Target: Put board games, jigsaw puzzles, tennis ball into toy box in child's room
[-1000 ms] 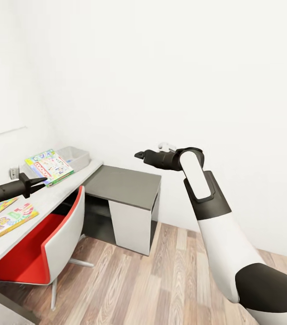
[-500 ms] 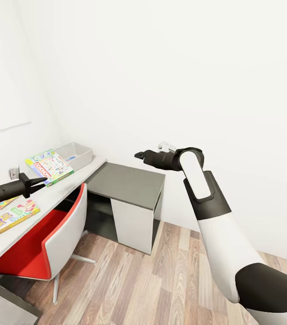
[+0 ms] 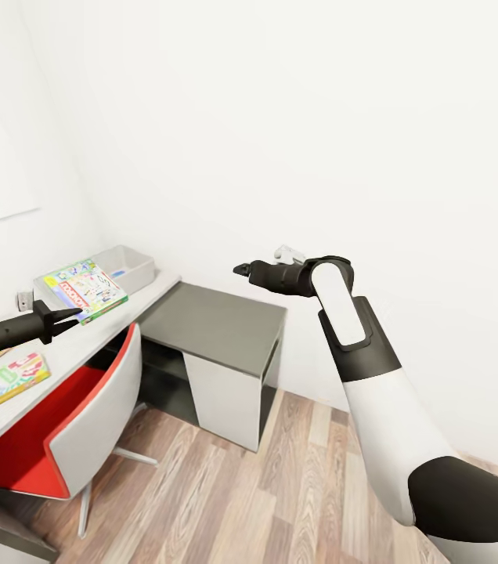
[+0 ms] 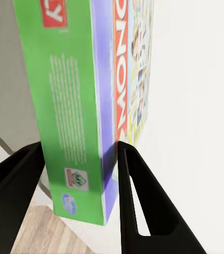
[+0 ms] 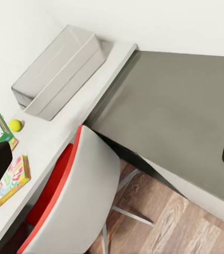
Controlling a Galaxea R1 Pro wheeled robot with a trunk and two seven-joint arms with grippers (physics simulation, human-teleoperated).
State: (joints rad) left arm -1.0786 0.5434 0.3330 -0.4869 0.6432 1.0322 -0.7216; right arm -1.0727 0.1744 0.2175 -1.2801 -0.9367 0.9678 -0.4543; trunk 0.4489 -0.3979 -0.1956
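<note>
The green-bordered board game [image 4: 80,106] is clamped on edge between the fingers of the left hand [image 3: 59,317] above the desk [image 3: 112,317], short of the toy box [image 3: 124,266] at its far end, presumably for dropping in, while the right hand [image 3: 243,269] is held clear, open and empty.

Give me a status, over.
Left gripper shut on the green-bordered board game, carried above the table. Right gripper empty, fingers open. Toy box ahead at table's far end; red chair tucked under.
</note>
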